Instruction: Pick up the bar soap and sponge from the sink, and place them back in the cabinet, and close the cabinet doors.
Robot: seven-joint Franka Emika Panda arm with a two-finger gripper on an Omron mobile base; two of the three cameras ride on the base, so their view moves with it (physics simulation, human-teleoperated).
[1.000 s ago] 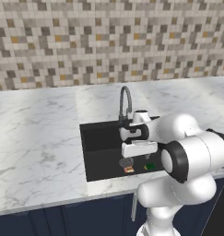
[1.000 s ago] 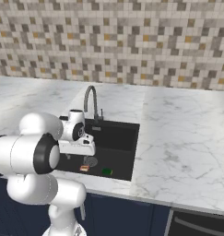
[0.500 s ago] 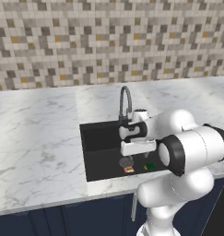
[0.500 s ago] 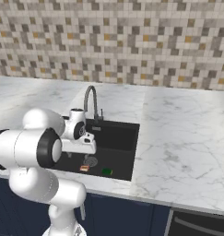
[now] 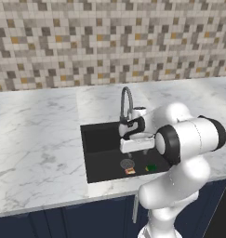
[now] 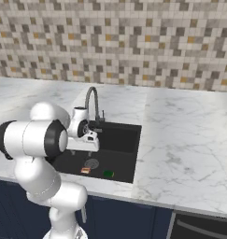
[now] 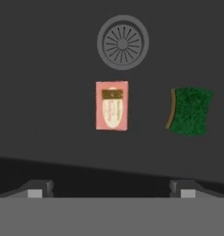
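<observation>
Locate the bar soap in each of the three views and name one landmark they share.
Left base view: bar soap on the sink floor near the front wall, just in front of the drain.
Right base view: at, again just in front of the drain, left of the sponge.
Hand view: centre, below the drain, sponge to its right.
Shared landmark: the round drain.

Bar soap (image 7: 112, 106) and sponge (image 7: 189, 111) lie flat, apart, on sink (image 7: 39, 69) floor.
</observation>
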